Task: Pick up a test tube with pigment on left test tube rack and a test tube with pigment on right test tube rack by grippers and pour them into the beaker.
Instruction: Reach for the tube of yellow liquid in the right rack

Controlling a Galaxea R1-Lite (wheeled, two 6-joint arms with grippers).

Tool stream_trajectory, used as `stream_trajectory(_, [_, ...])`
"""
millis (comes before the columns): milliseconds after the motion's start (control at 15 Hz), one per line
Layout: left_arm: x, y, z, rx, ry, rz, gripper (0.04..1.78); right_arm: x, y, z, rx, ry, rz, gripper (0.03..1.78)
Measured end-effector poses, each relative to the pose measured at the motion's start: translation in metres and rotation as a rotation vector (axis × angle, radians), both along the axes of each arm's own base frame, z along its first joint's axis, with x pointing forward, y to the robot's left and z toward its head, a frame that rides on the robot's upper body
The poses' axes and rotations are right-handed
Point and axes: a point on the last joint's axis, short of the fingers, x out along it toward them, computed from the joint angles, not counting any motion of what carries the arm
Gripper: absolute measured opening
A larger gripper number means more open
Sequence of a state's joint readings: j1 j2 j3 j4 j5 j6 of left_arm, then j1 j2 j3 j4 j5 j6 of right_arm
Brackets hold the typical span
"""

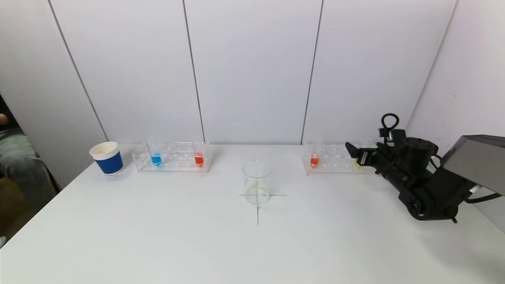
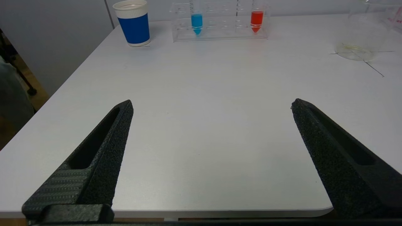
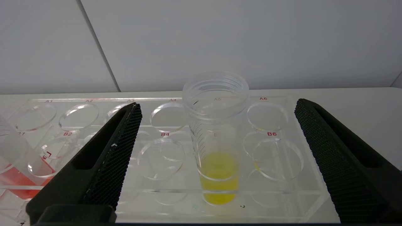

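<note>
From the head view we cannot see the left arm at all; only its wrist view shows the left gripper (image 2: 212,105), jaws spread wide and holding nothing, well above the near left part of the white table (image 1: 158,236). The yellow tube (image 3: 217,147) is nearly hidden in the head view behind the right gripper (image 1: 357,156); only a speck of yellow shows there. In the right wrist view it is plain: it stands upright in a hole of the right rack (image 1: 335,159), open-mouthed, with yellow liquid in its lower part. The right gripper's two fingers stand wide, one on either side of this tube and apart from it, touching nothing that we can see. The red tube in the right rack (image 1: 314,159) sits at that rack's left end; in the wrist view it is cut off at the edge and only partly visible. The left rack (image 1: 172,157) stands along the back wall side of the table with a blue tube (image 1: 156,159) near its left end and a red tube (image 1: 199,159) near its right end, both upright. The beaker (image 1: 257,182) stands between the two racks, nearer to us, on a cross drawn on the table; a faint yellowish ring shows at its bottom, though we cannot tell whether it is liquid. A blue and white paper cup (image 1: 106,158) stands just left of the left rack. At the far left edge, something dark and grey is cut off and we cannot make it out.
</note>
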State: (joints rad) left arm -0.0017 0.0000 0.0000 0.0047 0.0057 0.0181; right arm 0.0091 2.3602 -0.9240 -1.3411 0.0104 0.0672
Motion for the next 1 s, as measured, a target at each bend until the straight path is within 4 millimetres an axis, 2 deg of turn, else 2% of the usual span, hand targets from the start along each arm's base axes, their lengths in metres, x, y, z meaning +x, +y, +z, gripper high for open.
stream_trajectory(133, [0.0000,0.0000,0.0000,0.000,0.000,0.000,1.76,0.0001,0.0005,-0.0005,-0.003,-0.003,0.002,1.72])
stream_trajectory(333, [0.0000,0.0000,0.0000,0.000,0.000,0.000,1.76,0.0001,0.0005,-0.0011,-0.005,0.001,0.001,1.45])
stream_trajectory(467, [0.0000,0.0000,0.0000,0.000,0.000,0.000,1.76,0.0001,0.0008,-0.0011,-0.005,0.001,0.002,1.16])
stream_trajectory(667, [0.0000,0.0000,0.0000,0.000,0.000,0.000,1.76,0.0000,0.0010,-0.0014,-0.005,0.003,0.002,0.59])
stream_trajectory(733, [0.0000,0.0000,0.0000,0.000,0.000,0.000,1.76,0.0000,0.0009,-0.0013,-0.005,0.003,0.002,0.51])
stream_trajectory(1000, [0.0000,0.0000,0.0000,0.000,0.000,0.000,1.76,0.0000,0.0011,-0.0012,-0.005,0.003,0.002,0.47])
